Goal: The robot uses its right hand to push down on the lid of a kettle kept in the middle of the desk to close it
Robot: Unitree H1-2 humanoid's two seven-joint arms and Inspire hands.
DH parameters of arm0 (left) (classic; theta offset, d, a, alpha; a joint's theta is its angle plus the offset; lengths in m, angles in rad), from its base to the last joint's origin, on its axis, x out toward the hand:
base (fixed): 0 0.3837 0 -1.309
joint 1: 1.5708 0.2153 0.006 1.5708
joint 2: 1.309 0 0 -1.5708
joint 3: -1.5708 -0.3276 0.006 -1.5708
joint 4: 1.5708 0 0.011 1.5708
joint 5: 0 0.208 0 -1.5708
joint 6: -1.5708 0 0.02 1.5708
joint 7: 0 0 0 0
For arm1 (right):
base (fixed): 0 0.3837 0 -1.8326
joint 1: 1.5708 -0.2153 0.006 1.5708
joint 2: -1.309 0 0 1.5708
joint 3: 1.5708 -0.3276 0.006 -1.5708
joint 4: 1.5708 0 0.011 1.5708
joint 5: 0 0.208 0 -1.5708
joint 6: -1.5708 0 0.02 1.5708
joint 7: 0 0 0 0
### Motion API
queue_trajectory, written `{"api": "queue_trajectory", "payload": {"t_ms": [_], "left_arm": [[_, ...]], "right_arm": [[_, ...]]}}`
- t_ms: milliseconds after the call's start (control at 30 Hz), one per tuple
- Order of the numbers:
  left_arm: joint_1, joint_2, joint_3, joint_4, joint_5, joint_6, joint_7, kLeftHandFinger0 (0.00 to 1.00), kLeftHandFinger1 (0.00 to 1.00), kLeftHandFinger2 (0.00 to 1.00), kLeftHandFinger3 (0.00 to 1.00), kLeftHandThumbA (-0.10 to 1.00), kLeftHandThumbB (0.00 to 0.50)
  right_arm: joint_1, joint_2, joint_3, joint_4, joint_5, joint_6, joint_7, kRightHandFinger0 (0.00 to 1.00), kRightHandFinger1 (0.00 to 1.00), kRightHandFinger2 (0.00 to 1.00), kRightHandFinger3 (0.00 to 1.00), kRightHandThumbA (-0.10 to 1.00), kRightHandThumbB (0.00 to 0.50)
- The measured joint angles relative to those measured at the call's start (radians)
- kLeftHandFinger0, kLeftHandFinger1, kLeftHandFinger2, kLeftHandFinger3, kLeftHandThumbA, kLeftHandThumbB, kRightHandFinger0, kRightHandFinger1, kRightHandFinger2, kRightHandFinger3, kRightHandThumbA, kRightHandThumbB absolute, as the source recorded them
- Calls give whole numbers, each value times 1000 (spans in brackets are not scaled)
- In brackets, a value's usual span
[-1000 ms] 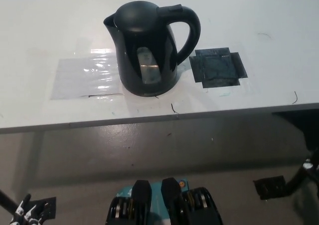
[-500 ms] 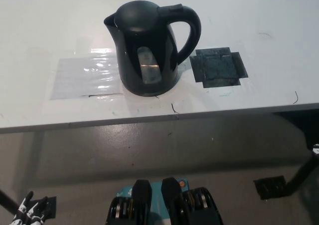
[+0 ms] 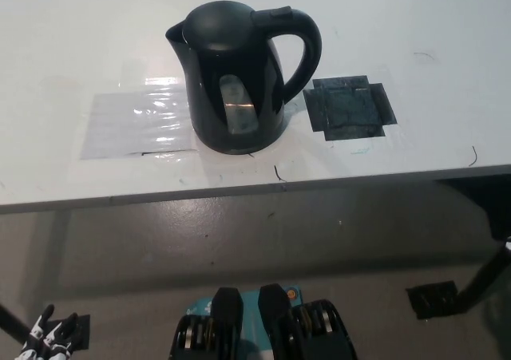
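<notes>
One black kettle (image 3: pixel 235 81) upright on the table (image 3: pixel 415 17), lid (image 3: pixel 219 17) seemingly down flush, fitting either pressed shut or merely resting unlatched; left robot hand (image 3: pixel 48 338) far below-left of kettle, grip unreadable; right robot hand unseen.

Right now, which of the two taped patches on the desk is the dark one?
The dark patch lies on the kettle's handle side, toward the robot's right; the clear glossy patch lies on its spout side.
</notes>
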Motion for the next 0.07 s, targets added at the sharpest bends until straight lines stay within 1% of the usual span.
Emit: {"api": "queue_trajectory", "payload": {"t_ms": [67], "left_arm": [[-3,0,0,0,0,-1,0,1000,1000,860,1000,249,224]], "right_arm": [[-4,-1,0,4,0,0,0,1000,992,1000,1000,208,19]]}}
